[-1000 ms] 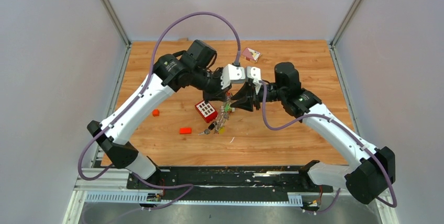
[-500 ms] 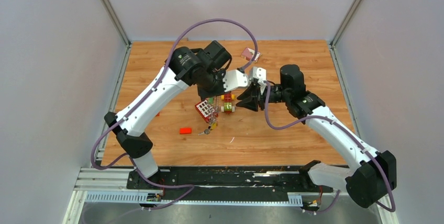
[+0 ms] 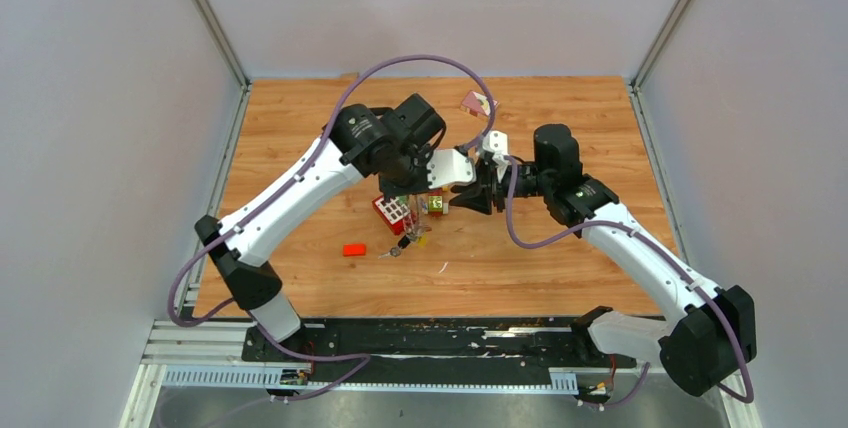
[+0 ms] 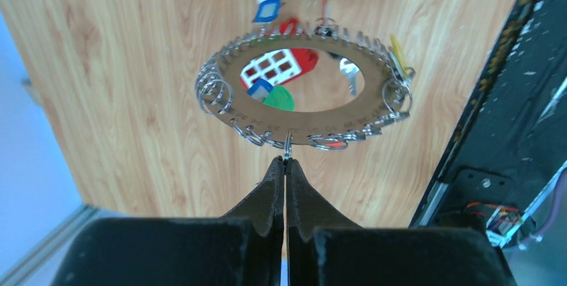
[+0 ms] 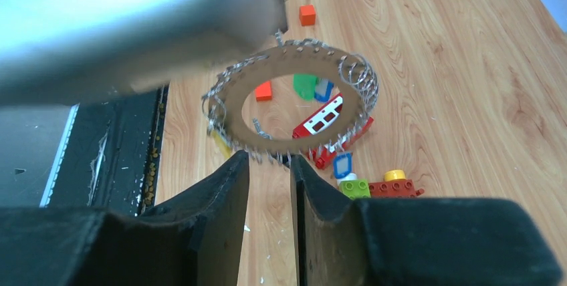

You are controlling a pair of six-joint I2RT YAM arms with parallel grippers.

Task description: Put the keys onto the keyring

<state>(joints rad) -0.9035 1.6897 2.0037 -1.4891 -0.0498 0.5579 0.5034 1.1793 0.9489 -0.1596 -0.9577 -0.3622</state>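
Observation:
The keyring point(image 4: 302, 123) is a flat brown ring rimmed with small silver split rings, hanging tilted above the table. My left gripper point(image 4: 285, 160) is shut on one small ring at its near rim. Green-headed point(image 4: 279, 99) and blue-headed point(image 4: 257, 89) keys show through its hole, and a yellow key point(image 4: 397, 51) hangs at its right side. In the right wrist view the keyring point(image 5: 294, 59) sits just past my right gripper point(image 5: 269, 159). Its jaws stand apart, with the toothed rim at their tips. More keys point(image 3: 400, 245) lie on the table below.
A red window brick point(image 3: 393, 211) lies under the ring, beside a toy car of red and green bricks point(image 5: 381, 186). An orange brick point(image 3: 353, 249) lies to the left, a small orange cube point(image 5: 307, 15) farther left, and a pink card point(image 3: 478, 102) at the back.
My left arm has turned its gripper, carrying the keyring slightly left, away from the right gripper. The right gripper has barely moved.

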